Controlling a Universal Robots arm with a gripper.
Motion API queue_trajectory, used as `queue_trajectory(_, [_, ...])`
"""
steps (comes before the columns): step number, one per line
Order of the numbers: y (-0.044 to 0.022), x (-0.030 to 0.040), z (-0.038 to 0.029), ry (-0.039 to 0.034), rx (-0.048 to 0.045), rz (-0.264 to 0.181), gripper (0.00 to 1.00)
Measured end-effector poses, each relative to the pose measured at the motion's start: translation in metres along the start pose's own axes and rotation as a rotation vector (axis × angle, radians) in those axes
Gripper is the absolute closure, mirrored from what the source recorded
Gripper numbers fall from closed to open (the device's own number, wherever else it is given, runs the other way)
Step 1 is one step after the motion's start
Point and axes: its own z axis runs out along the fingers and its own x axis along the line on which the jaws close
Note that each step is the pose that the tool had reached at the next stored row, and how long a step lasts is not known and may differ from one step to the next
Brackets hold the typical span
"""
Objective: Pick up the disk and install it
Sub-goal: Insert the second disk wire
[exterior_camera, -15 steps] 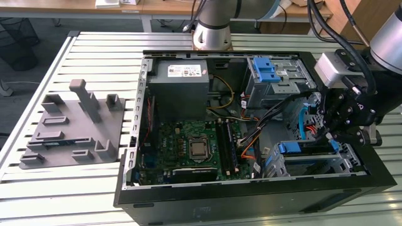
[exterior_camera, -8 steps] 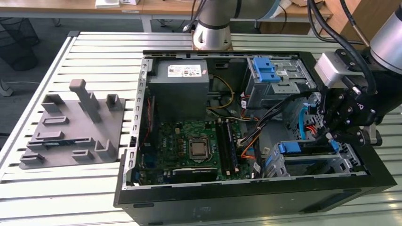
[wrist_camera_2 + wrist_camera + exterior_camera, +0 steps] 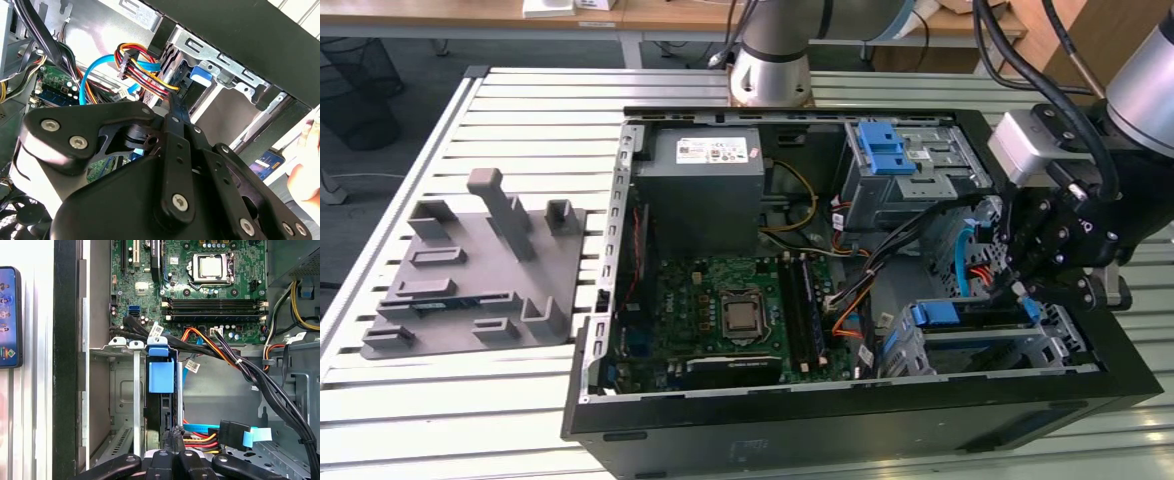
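Observation:
The disk (image 3: 941, 313) sits edge-up in a slot of the lower metal drive cage (image 3: 987, 350), inside the open computer case. In the first wrist view its blue end (image 3: 161, 371) shows near the cage's rim, with the dark body running back toward me. My gripper (image 3: 1025, 292) hangs over the cage's far end, at the exterior view's right. In both wrist views the fingers (image 3: 173, 436) are shut together, with their tips at the disk's rear edge. The disk's blue end (image 3: 199, 75) lies beyond my gripper (image 3: 176, 107).
Red, yellow and blue cables (image 3: 220, 432) lie beside the fingertips. The motherboard (image 3: 734, 310), a grey power supply (image 3: 707, 180) and an upper cage with a blue latch (image 3: 887, 150) share the case. A grey fixture (image 3: 467, 270) stands left. A phone (image 3: 9, 315) and a hand (image 3: 306, 167) are outside the case.

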Motion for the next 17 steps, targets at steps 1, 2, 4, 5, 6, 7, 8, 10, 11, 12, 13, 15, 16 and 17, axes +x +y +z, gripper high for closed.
queue_trajectory(1, [0.0003,0.0000,0.0000,0.0000,0.0000,0.000,0.89])
queue_trajectory(2, [0.0011,0.0000,0.0001,0.0000,0.0000,0.000,0.89])
queue_trajectory(4, [0.0029,0.0002,0.0002,-0.0001,0.0000,0.000,0.89])
queue_trajectory(5, [0.0037,0.0002,0.0002,0.0000,0.0000,0.000,0.89])
queue_trajectory(6, [0.0044,0.0002,0.0003,0.0000,0.0000,0.000,0.89])
queue_trajectory(7, [0.0050,0.0003,0.0003,-0.0002,0.0000,0.000,0.89])
queue_trajectory(8, [0.0051,0.0003,0.0004,-0.0002,0.0001,0.000,0.89])
queue_trajectory(10, [0.0052,0.0003,0.0003,-0.0001,0.0001,0.000,0.89])
queue_trajectory(11, [0.0053,0.0002,-0.0001,0.0001,0.0002,0.000,0.89])
queue_trajectory(12, [0.0054,0.0002,-0.0014,0.0003,0.0001,0.000,0.89])
queue_trajectory(13, [0.0054,0.0002,-0.0031,0.0001,0.0002,0.000,0.89])
queue_trajectory(15, [0.0056,0.0003,-0.0072,-0.0001,0.0002,0.000,0.89])
queue_trajectory(16, [0.0056,0.0003,-0.0086,-0.0001,0.0002,0.000,0.89])
queue_trajectory(17, [0.0057,0.0003,-0.0094,-0.0001,0.0002,0.000,0.89])
